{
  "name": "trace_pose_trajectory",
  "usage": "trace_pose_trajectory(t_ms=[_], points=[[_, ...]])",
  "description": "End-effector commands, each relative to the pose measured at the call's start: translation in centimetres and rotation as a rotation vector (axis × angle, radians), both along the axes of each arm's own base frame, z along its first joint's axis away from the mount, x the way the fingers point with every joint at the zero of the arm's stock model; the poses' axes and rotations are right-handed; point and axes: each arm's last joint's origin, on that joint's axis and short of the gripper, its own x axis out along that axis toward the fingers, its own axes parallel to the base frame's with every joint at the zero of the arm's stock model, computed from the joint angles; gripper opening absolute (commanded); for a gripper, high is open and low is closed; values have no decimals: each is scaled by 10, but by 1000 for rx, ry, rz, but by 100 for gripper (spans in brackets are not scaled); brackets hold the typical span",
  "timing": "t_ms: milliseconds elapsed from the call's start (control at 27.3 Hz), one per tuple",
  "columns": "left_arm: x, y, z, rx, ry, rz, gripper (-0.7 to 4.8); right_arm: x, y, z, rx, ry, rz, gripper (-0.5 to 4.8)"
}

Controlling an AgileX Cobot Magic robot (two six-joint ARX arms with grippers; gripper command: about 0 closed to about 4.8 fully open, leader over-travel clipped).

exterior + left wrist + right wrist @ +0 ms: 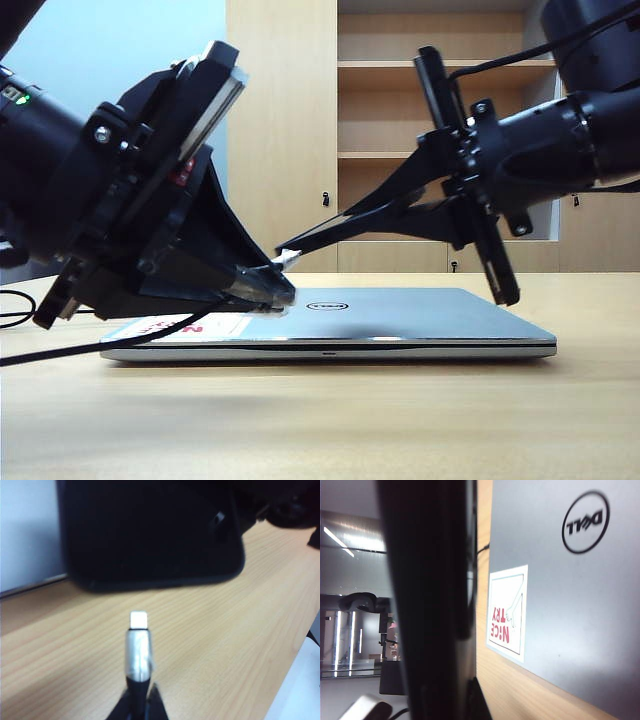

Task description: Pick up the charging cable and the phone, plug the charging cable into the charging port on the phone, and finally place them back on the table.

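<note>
One large light beige wood-grain table (560,420) is seen, and everything else is placed by the laptop that lies on it. One flat silver laptop (400,322) lies shut on the table. A round "DELL" mark (585,522) is printed on its lid. One white sticker (507,612) with red letters is stuck on the lid beside that mark, and "NICE TRY" can be read on it.

Two black robot arms are seen above the laptop. The left gripper (268,290) is held low over the sticker end of the lid. Its jaws are clenched on one long thin black charging cable (60,352), gripped just behind the plug. The cord trails off the sticker end of the laptop and down to the table. One small silvery-white plug (138,645) sticks out past the fingertips, above the table.

The right gripper (300,240) is held higher, above the middle of the lid, with its fingers pointing at the left gripper. Its jaws are clenched on one flat black phone (432,600), which is lifted off the laptop and the table. In the left wrist view the short end of the phone (150,535) is seen just ahead of the plug, with a gap between them. The charging port is too dark to be made out.
</note>
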Motion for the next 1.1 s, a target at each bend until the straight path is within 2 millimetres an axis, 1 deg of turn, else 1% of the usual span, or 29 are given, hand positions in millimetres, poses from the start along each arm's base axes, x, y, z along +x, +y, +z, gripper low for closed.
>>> trace_pose_trajectory(t_ms=[37,146,732,1098], points=[[0,-1,3,-20,-10,-3,-6,-1,8,8,37,-70,20,-5],[0,-1,3,-21,-8,-1,-6,-2,13,7,42,-83,28,-5],[1,-2,4,-34,-18,-1,-6,-3,15,6,26,-97,12,-5],[1,-2,4,-34,-18,-1,-6,-4,15,6,31,-98,45,-5]])
